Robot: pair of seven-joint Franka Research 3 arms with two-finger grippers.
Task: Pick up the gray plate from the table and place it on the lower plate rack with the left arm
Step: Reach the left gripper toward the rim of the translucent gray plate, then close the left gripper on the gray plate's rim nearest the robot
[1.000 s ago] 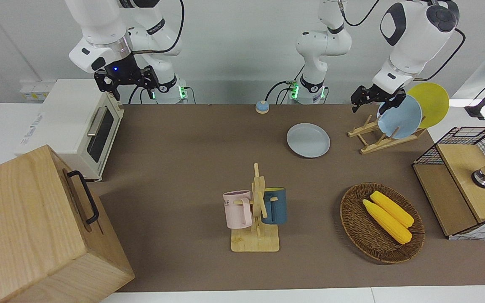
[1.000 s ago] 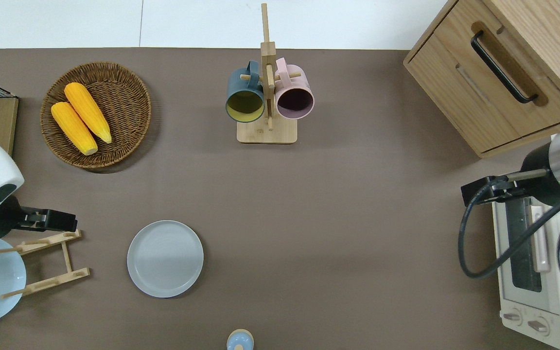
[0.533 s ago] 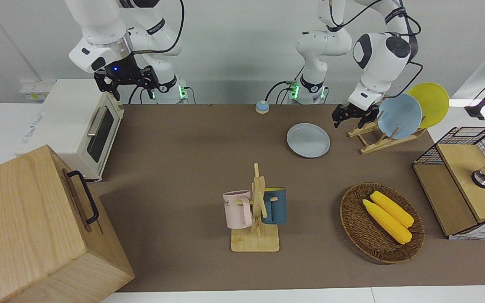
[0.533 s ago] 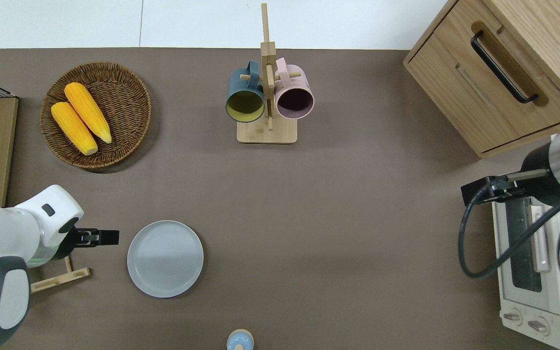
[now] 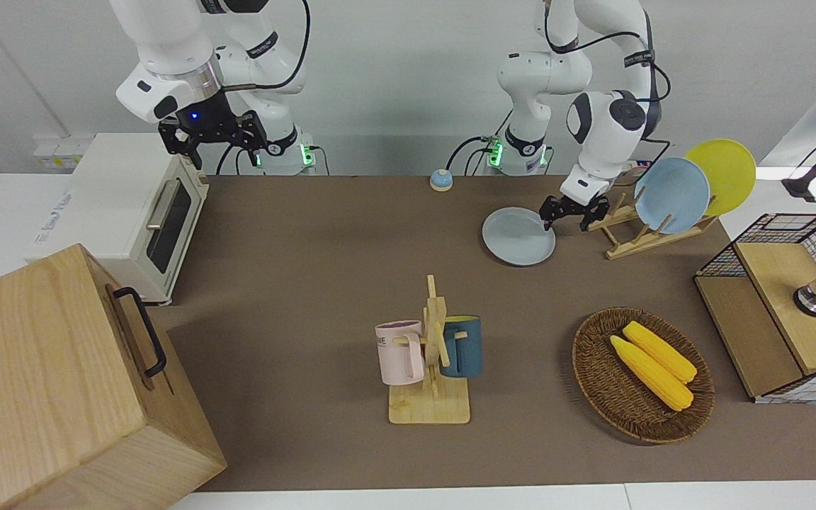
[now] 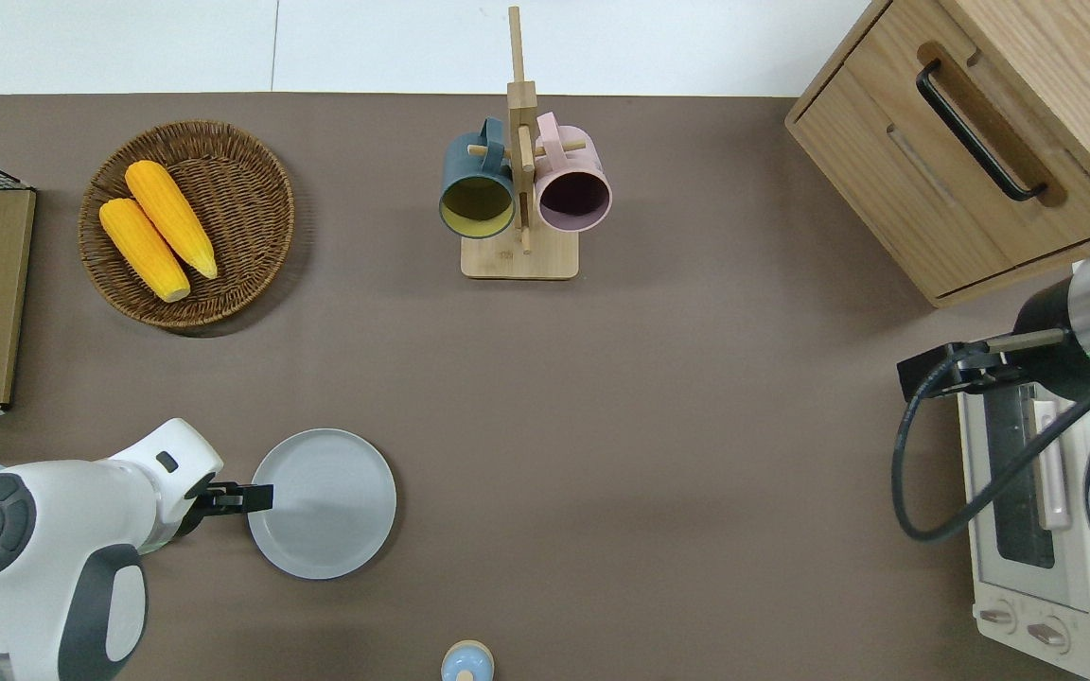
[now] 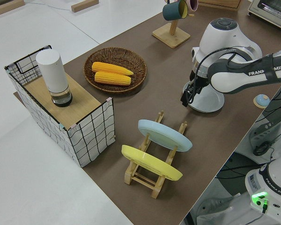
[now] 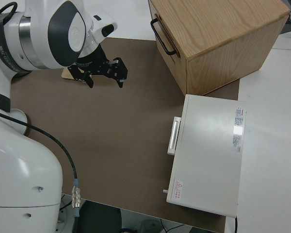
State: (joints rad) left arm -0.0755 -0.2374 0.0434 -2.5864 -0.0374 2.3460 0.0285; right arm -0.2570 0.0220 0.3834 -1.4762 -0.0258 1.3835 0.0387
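Front view: the left gripper (image 5: 568, 212), fingers apart and empty, has swung from the plate rack (image 5: 633, 228) to the gray plate (image 5: 518, 236), flat on the table (image 5: 323, 283).

Overhead view: it now overlaps the plate's rim; grasp imminent. Right arm parked.

The left arm (image 6: 53, 539) reaches low, its claw (image 5: 565, 213) with fingers apart (pointing downward); the right arm is parked.
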